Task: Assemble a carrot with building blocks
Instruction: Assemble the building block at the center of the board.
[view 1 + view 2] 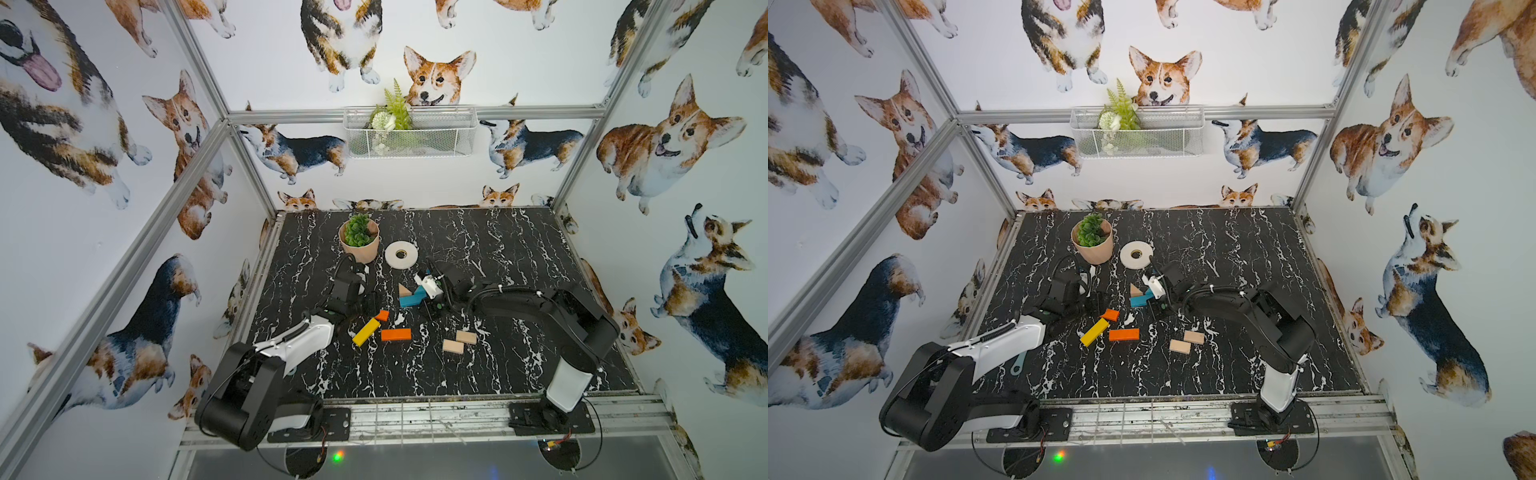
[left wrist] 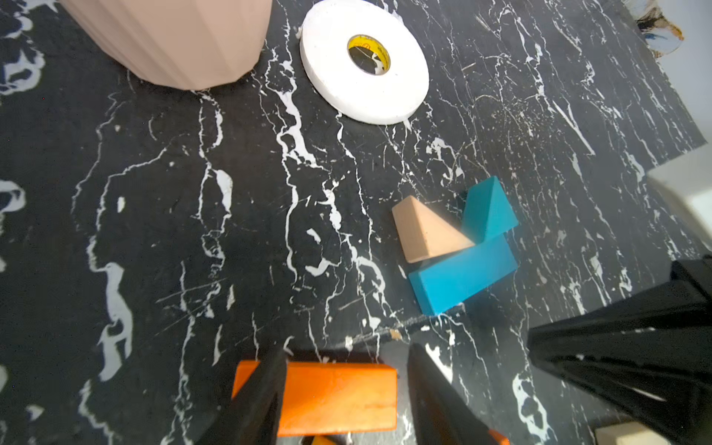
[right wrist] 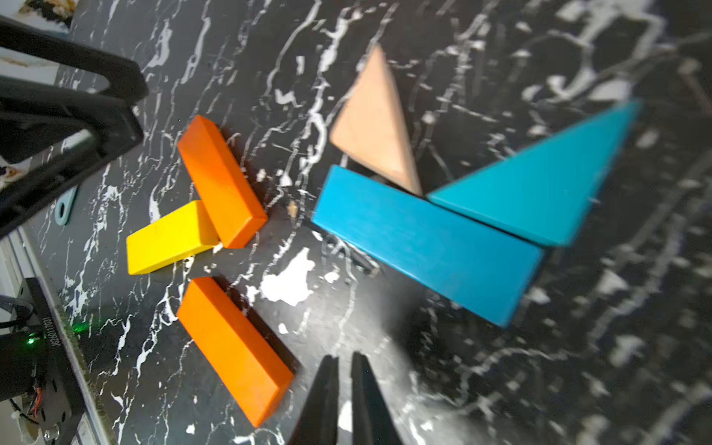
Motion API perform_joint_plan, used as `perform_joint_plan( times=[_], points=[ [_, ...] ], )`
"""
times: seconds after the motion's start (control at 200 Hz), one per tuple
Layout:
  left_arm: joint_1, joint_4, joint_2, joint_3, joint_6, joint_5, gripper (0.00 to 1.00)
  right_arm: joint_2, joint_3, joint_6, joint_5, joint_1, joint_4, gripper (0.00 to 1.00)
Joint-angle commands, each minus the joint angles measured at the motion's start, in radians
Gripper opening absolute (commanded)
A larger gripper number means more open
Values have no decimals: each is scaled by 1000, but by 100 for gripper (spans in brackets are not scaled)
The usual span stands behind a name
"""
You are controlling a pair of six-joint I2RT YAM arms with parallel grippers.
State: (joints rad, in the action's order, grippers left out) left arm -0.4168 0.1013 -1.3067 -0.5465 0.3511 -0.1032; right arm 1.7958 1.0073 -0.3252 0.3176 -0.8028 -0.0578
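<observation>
On the black marble table [image 1: 498, 249], the left gripper [image 2: 346, 354] hangs with its jaws spread over one orange block [image 2: 339, 397], which touches the yellow block [image 1: 366, 331]. The right gripper [image 3: 345, 358], nearly closed and empty, is near the unfinished carrot [image 1: 1140, 300] mid-table: the teal bar [image 3: 424, 242] with the teal triangle [image 3: 539, 185] and wood triangle [image 3: 375, 127] touching it. The second orange block [image 1: 395, 334] and the two plain-wood rectangles [image 1: 466, 337] lie apart.
</observation>
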Motion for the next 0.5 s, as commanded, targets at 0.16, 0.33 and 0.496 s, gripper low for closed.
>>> perform_joint_plan(
  times=[0.16, 0.33, 0.496],
  points=[
    [17, -129, 26, 17, -44, 82, 52, 48, 49, 29, 25, -67, -6, 21],
    [32, -129, -16, 8, -34, 69, 50, 5, 32, 38, 0, -67, -16, 31],
    [45, -136, -70, -15, -36, 31, 50, -10, 25, 43, 0, -67, -27, 32]
  ],
)
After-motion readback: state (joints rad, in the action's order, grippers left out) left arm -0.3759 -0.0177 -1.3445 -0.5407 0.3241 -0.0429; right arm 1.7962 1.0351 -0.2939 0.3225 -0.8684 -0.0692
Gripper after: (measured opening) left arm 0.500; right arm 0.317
